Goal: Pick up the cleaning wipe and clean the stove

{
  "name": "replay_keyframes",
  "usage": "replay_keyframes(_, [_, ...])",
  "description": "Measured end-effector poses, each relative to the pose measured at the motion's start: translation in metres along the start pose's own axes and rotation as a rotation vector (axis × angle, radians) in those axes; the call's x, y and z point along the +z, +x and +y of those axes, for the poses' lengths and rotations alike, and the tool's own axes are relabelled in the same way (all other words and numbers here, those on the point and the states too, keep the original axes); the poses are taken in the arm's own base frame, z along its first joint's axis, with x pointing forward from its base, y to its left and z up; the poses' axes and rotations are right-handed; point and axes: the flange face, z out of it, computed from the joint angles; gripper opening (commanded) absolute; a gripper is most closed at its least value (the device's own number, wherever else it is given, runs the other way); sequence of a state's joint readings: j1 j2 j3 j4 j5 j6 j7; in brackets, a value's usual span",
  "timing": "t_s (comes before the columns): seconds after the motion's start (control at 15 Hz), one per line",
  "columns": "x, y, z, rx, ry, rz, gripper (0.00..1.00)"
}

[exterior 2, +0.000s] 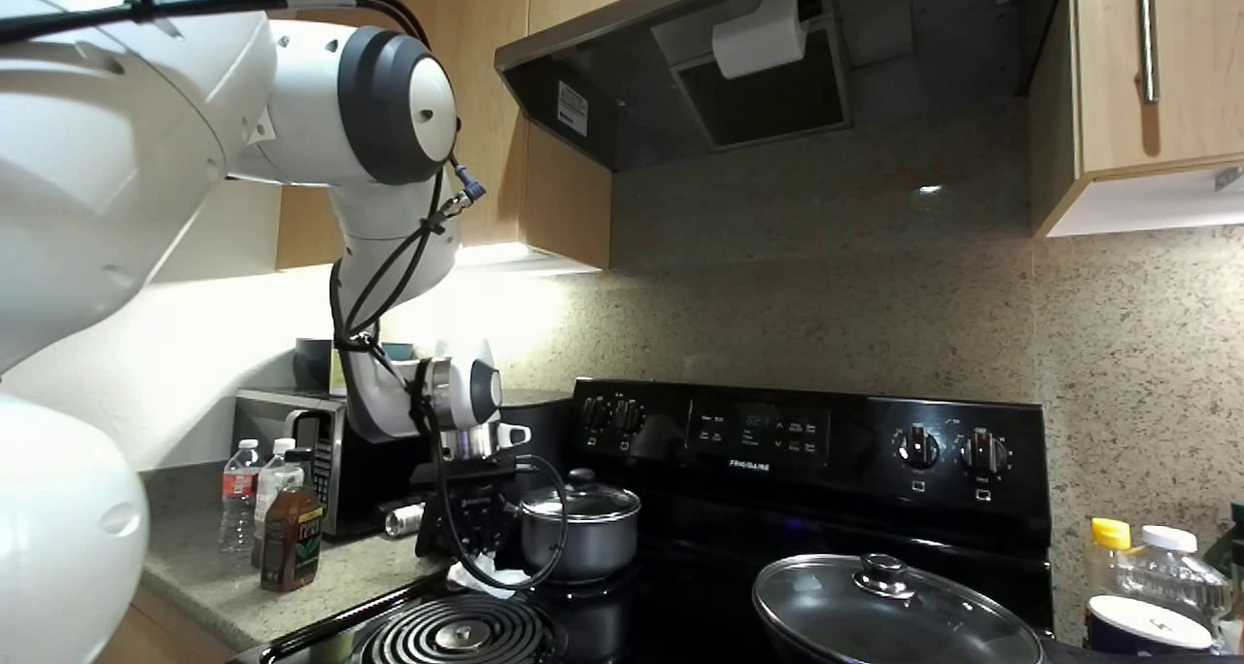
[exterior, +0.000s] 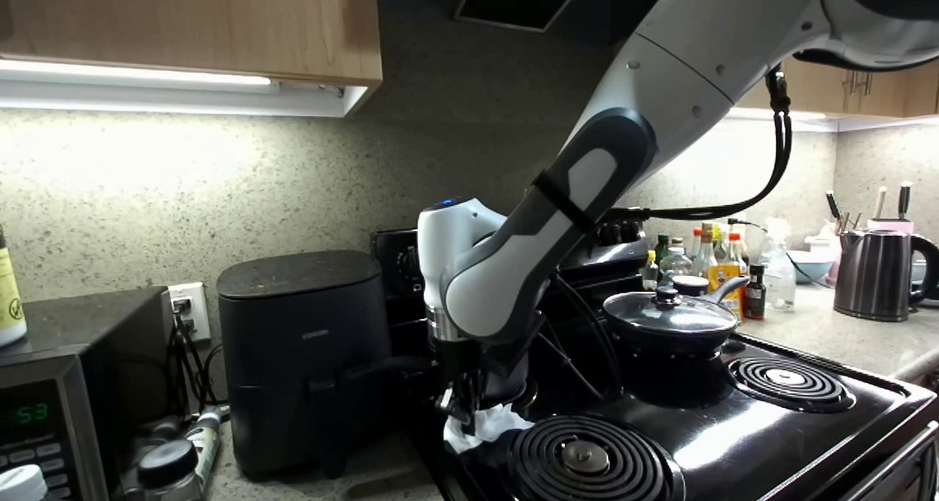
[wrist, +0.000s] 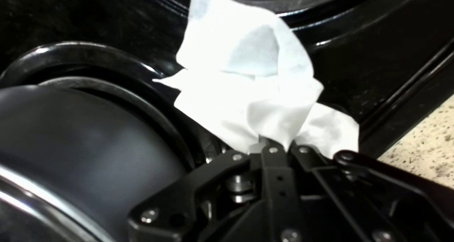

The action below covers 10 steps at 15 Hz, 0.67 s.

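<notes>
The cleaning wipe is a crumpled white cloth. It shows in both exterior views [exterior: 497, 420] [exterior 2: 494, 578] and fills the upper middle of the wrist view [wrist: 241, 57]. It lies on or just over the black stove [exterior: 733, 442] at the counter-side edge, beside the front coil burner [exterior: 587, 457]. My gripper [wrist: 283, 144] points down with its fingers closed together on a pinched fold of the wipe. In an exterior view the gripper [exterior: 466, 417] is low over the stove. The fingertips are partly hidden by the cloth.
A lidded grey pot [exterior 2: 580, 538] stands close beside the gripper on a rear burner. A lidded frying pan [exterior: 671, 328] sits on another burner. A black air fryer [exterior: 304, 361] and a microwave [exterior: 51, 413] stand on the counter. Cables hang near the wrist.
</notes>
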<state>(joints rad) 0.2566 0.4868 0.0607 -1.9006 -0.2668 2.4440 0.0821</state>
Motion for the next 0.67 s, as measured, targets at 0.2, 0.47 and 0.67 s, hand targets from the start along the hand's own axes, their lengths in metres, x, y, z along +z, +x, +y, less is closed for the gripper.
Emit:
replay_keyframes(0.2, [0.001,0.005,0.008,0.105,-0.011,-0.004,0.0])
replay_keyframes(0.47, [0.004,-0.004,0.029,0.266,-0.002,-0.085,0.0])
replay_keyframes(0.67, [0.008,-0.015,0.054,0.403,0.012,-0.142,0.0])
